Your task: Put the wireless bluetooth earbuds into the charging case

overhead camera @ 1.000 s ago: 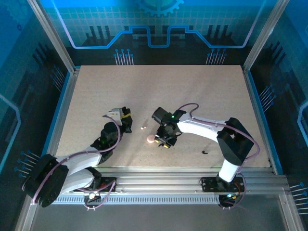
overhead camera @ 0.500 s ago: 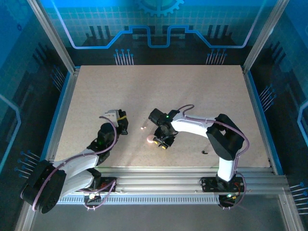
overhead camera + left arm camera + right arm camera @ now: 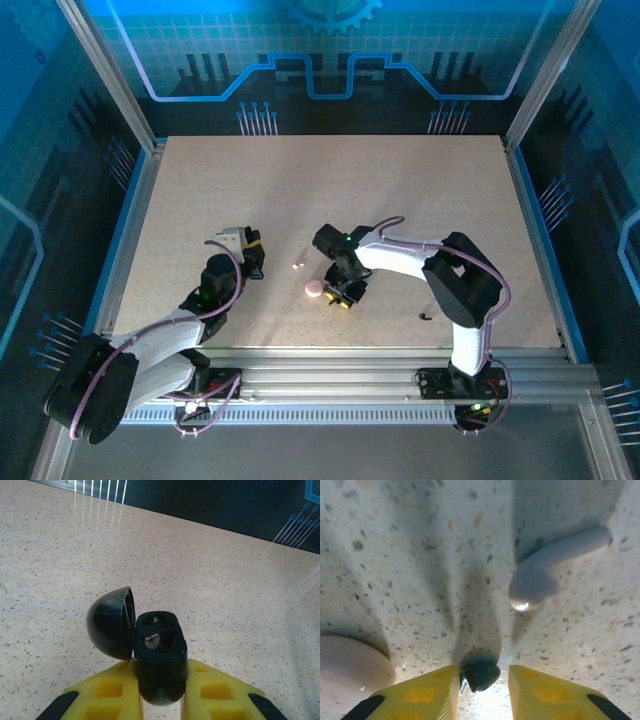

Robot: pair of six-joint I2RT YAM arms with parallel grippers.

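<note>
Pinching the black charging case by its lower body in the left pincer, with the lid hinged open toward the left of the wrist view and both wells facing up, seemingly unoccupied though hard to be sure. Straddling a black earbud on the worktop with the right pincer, tips narrowly parted, touching it with one tip and seeming to leave a sliver of gap at the other; not possible to tell whether actually clamping. Leaving aside a whitish-pink earbud lying just beyond the tips, a pink case close beside them, and a second black earbud lying well apart, nearer the right arm's base. Expecting the piece to be feather-light, hard, glossy and curved, so likely to be squirting out sideways under a skewed squeeze. Judging it best to be taking hold across the thicker bulb, not the thin stem, squeezing gently and squarely, then lowering it stem-first into the matching well.
</note>
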